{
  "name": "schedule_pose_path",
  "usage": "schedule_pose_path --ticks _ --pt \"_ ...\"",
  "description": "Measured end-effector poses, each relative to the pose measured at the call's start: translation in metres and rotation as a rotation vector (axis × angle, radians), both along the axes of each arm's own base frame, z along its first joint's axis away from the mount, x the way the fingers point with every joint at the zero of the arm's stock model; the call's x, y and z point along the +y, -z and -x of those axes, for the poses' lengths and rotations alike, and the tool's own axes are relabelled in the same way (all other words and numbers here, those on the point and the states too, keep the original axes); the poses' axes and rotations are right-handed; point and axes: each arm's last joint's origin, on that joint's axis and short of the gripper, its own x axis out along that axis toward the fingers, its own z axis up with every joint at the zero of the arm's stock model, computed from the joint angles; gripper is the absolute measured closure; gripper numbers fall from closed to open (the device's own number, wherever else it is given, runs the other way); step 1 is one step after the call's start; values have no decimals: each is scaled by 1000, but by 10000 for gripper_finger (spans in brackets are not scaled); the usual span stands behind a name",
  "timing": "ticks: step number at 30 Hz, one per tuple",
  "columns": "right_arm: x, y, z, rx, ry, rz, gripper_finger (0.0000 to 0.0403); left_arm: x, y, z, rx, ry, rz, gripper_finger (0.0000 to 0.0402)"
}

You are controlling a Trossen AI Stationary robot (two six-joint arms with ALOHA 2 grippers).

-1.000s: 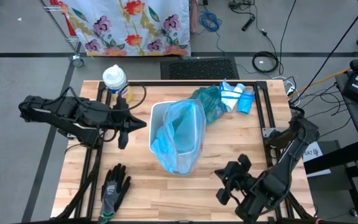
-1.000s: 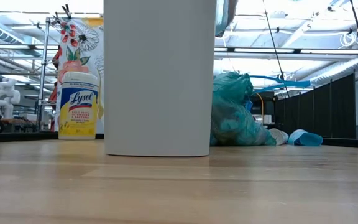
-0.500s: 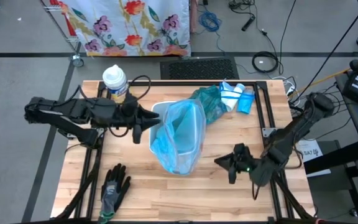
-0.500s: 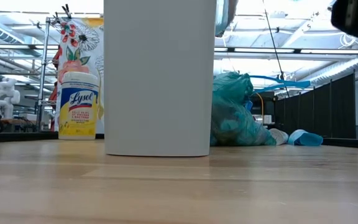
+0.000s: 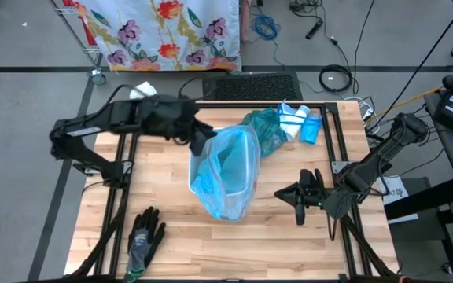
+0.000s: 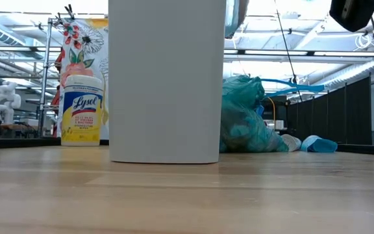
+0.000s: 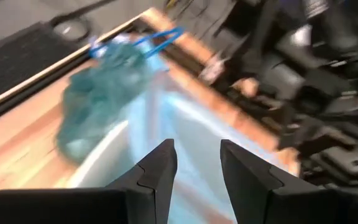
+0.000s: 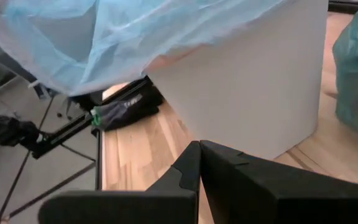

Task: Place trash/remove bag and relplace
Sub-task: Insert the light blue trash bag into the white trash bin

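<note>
Right gripper (image 5: 299, 196): we log it at the near right of the table (image 5: 171, 236), well above the wood, pointing toward the bin; in the right wrist view its fingers (image 8: 194, 163) press flat together with nothing between them.

Work glove (image 5: 142, 240): black and grey, lying flat near the front left edge; we also see it past the bin in the right wrist view (image 8: 124, 109).

White bin (image 5: 222, 169): upright at the table's centre, lined with a light blue bag (image 5: 225, 177) whose loose edge drapes over the near rim. In the low view the bin's white wall (image 6: 166, 81) fills the middle; in the right wrist view the blue film (image 8: 135, 31) hangs over the wall (image 8: 253, 93).

Left gripper (image 5: 200, 141): we place it at the bin's far left corner, over the rim. The left wrist view shows its fingers (image 7: 157, 171) parted with a clear gap, holding nothing, above the blue liner (image 7: 185, 124).

Full teal bag (image 5: 264, 130): tied, resting on the table just behind the bin to the right, touching it as far as we can tell; visible in the low view (image 6: 245, 120).

Wipes canister (image 6: 81, 109): yellow-labelled, standing at the far left of the table; in the high view the left arm hides most of it.

Blue-and-white packets (image 5: 301, 123): beside the teal bag at the far right corner.

Loose trash: we cannot make any out on the table.
</note>
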Motion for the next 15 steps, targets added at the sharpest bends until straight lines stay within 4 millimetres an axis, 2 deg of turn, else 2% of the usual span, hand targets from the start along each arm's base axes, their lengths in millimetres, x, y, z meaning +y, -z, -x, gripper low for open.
schedule_pose_path --ticks 8,15 --pt "0 3 2 50 -65 -1 403 25 -5 -31 112 7 39 272" --pt "1 3 2 53 -68 2 403 40 24 -53 284 74 141 272"
